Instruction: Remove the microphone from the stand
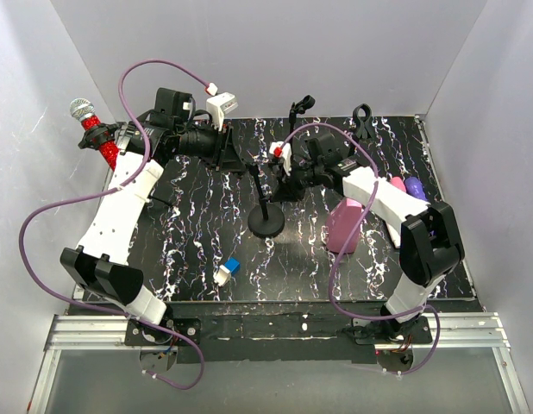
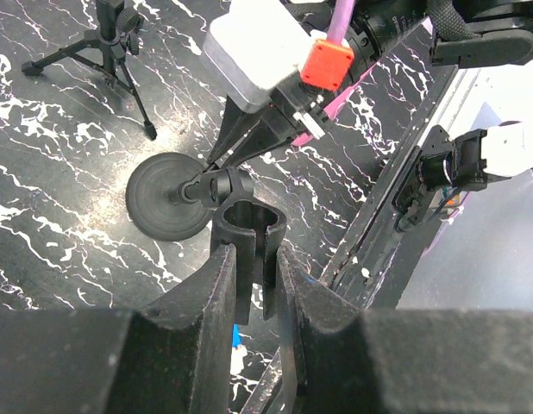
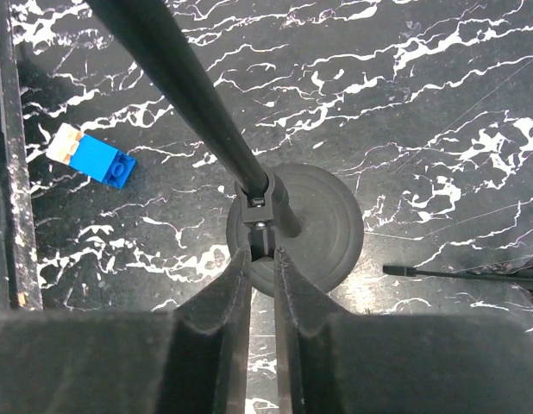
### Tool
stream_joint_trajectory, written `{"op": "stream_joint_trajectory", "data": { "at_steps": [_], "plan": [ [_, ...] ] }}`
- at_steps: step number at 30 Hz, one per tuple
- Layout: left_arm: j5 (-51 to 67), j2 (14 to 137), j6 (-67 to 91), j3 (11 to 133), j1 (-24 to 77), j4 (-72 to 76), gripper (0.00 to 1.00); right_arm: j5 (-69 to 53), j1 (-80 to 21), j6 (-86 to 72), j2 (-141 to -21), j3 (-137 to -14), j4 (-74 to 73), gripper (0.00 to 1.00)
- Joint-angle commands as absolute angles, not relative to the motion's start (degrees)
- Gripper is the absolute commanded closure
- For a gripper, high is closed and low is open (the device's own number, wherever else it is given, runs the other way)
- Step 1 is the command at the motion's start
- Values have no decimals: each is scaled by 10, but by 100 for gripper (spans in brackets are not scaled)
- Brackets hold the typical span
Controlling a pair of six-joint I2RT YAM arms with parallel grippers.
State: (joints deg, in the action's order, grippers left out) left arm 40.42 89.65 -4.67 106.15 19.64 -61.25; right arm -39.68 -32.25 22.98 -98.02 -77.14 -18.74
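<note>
left gripper (image 2: 252,259): narrow, fingers pressed on either side of the clip (image 2: 249,226), likely to keep the head of the stand (image 1: 266,222) from swinging.
right gripper (image 3: 260,256): almost shut and empty, over the pole (image 3: 189,95) near its lower joint, above the round base (image 3: 327,224) — it doesn't anchor the stand.
clip: C-shaped, nothing in it.
microphone (image 1: 96,134): red body, silver head, at the far left edge of the table (image 1: 197,250), well apart from the stand — what supports it is unclear.
task: not done yet.

Blue-and-white block (image 1: 227,272) at lower centre of the black marbled table (image 1: 197,246). Pink object (image 1: 344,226) right of centre, purple one (image 1: 415,185) further right. Small tripod (image 1: 298,108) at upper centre.
</note>
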Motion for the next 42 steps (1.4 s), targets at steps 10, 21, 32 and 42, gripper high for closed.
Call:
{"op": "stream_joint_trajectory", "data": {
  "at_steps": [10, 21, 32, 42],
  "plan": [
    [424, 902, -40, 1070, 196, -623, 100, -241, -399, 658, -820, -453, 216, 99],
    [427, 911, -40, 1078, 196, -628, 100, -198, -404, 745, -845, -311, 530, 60],
    [425, 916, -46, 1081, 196, -633, 100, -364, -325, 224, -824, -624, -80, 47],
    [425, 919, -47, 1089, 196, -634, 100, -466, -278, -19, -943, -711, -93, 41]
  ]
}}
